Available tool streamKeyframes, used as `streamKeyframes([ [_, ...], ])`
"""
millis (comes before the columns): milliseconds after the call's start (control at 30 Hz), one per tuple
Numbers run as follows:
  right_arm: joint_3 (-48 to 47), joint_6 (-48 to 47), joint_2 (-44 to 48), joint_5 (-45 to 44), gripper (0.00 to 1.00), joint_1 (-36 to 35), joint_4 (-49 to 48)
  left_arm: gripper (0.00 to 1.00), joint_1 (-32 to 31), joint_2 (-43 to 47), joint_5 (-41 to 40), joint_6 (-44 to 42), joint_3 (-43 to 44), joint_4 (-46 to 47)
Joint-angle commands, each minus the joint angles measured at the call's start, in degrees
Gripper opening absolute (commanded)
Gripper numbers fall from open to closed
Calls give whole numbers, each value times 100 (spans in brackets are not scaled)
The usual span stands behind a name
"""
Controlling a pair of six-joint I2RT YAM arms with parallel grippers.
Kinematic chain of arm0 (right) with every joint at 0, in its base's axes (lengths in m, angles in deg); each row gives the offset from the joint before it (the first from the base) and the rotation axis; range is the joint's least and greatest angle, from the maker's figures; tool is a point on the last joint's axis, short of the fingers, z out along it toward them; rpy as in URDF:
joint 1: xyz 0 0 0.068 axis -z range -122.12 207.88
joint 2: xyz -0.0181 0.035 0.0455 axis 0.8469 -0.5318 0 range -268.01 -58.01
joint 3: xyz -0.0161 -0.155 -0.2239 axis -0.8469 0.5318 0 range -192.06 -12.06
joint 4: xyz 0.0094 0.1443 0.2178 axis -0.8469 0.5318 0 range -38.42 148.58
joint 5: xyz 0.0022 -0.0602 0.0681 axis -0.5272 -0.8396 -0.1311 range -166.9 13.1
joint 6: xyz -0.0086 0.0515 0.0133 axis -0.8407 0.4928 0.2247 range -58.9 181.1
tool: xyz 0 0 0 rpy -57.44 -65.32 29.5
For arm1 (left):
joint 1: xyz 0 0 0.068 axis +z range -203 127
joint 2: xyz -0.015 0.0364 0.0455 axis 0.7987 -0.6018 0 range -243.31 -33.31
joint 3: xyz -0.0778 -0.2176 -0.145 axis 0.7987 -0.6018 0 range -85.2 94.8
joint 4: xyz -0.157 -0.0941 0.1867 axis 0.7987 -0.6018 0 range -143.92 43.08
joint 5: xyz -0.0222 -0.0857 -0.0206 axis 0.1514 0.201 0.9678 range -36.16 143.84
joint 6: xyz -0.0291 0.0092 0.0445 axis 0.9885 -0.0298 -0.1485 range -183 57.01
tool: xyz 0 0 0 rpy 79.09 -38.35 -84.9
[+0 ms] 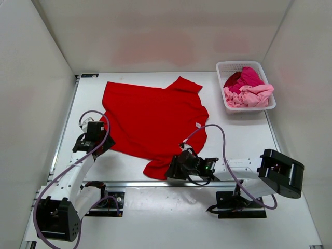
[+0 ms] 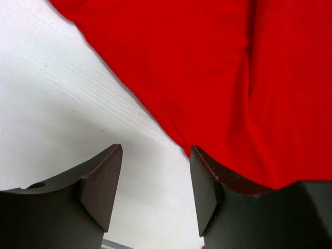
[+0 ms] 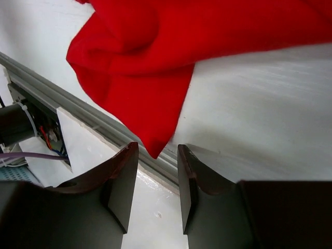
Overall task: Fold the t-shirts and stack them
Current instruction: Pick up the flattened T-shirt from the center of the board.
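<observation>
From above, the base of the left arm (image 1: 57, 218) and the elbow of the right arm (image 1: 280, 174) sit nearest, at the near edge of the white bench (image 1: 290, 145). The red t-shirt (image 1: 153, 122) lies spread across the middle of the bench, its small white neck label (image 1: 197, 124) showing toward the right side. The left hand (image 1: 96, 136) is at the shirt's near left edge. The right hand (image 1: 179, 167) is at the near tip of the shirt, close to the bench's front edge. At the far right stands a white lattice basket (image 1: 223, 70) holding a magenta t-shirt (image 1: 249, 77) and, nearer, a pale pink t-shirt (image 1: 251, 96).

In the left wrist view, the left hand (image 2: 155, 187) is spread wide, with bare bench showing between its dark fingers (image 2: 101, 187). The red t-shirt (image 2: 207, 67) fills the upper right, and its edge passes behind the tip of the finger on the right.

In the right wrist view, the right hand (image 3: 157, 181) is parted only narrowly. A pointed corner of the red t-shirt (image 3: 135, 78) ends just at the mouth of the gap, above the grey rail (image 3: 78, 104) along the bench's front. It does not look clamped, though whether the tip touches the fingers (image 3: 122, 181) is hard to tell.
</observation>
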Motion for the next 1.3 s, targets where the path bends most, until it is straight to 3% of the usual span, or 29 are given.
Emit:
streamKeyframes([
  [0, -55, 230, -14, 16, 33, -95, -426, 65, 36, 91, 71, 114, -14, 116],
  [267, -107, 424, -523, 473, 29, -174, -910, 67, 88, 4, -139, 70, -57, 80],
  [567, 306, 748, -365, 464, 31, -69, -1042, 69, 114, -181, -96, 114, 13, 98],
  [800, 104, 644, -620, 622, 8, 115, -1112, 70, 202, -155, -140, 123, -66, 177],
  [900, 138, 564, -488, 648, 0, 160, -1077, 74, 229, -163, -122, 149, -110, 221],
  [1133, 437, 257, 608, 447, 0, 502, -419, 79, 422, -269, -236, 219, -14, 352],
  [1267, 814, 160, 1504, 438, 0, 502, 161, 75, 772, -313, -167, 395, -84, 572],
])
